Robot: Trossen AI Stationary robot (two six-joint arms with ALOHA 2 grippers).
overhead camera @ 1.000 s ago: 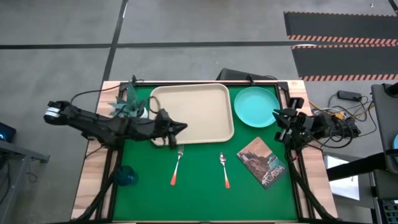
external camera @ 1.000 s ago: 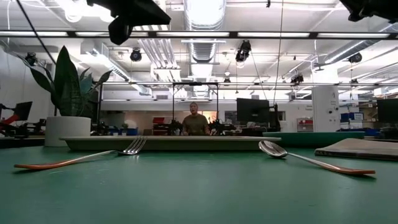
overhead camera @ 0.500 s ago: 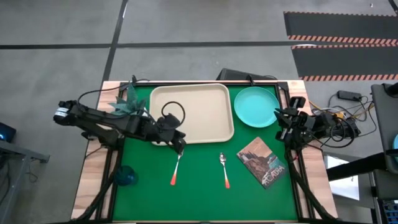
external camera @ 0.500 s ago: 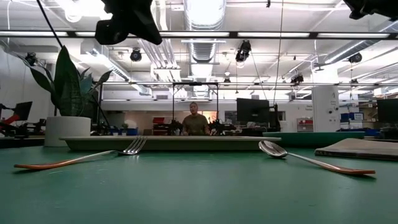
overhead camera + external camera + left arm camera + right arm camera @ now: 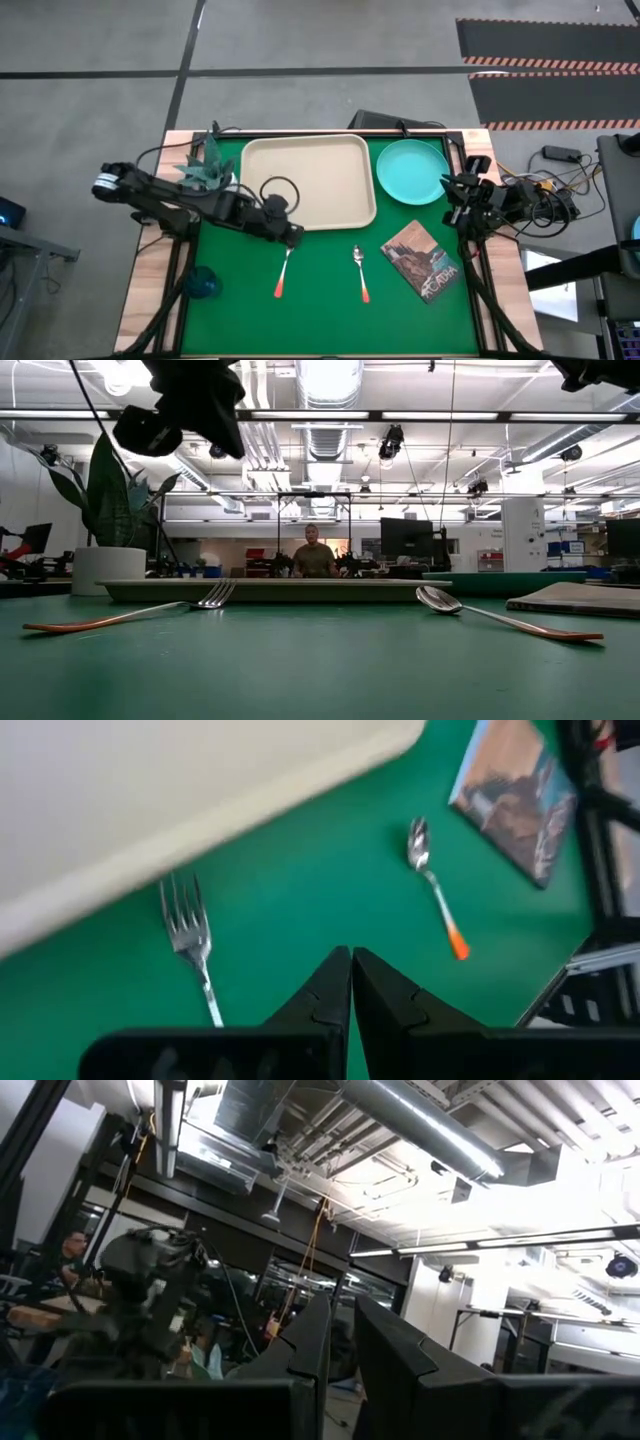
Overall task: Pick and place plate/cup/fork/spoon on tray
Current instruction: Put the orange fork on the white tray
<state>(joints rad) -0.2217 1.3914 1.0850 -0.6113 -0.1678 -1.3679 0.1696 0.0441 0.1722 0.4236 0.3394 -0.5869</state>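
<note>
The beige tray [image 5: 308,180] lies at the table's far middle, with the turquoise plate [image 5: 412,170] to its right. The fork [image 5: 284,270] and the spoon [image 5: 360,272] lie flat on the green mat in front of the tray, red-orange ends toward the near edge. The dark-blue cup [image 5: 203,283] stands at the near left. My left gripper [image 5: 293,238] is shut and tipped down, hanging above the fork's tines [image 5: 188,925]; in the low view it sits high over the table. My right gripper [image 5: 447,195] waits at the right edge, pointing upward, with a narrow gap between its fingers and nothing in it.
A brown-covered book [image 5: 424,259] lies right of the spoon. A white pot with a green plant [image 5: 210,165] stands at the tray's left. Open green mat stretches between the cutlery and the near edge. A person [image 5: 313,555] sits far behind the table.
My left gripper has gone from over the tray's near rim toward the table's near edge and down, tipping its fingers downward and rolling about its own axis, and now hangs over the fork's tines. It has stayed shut.
</note>
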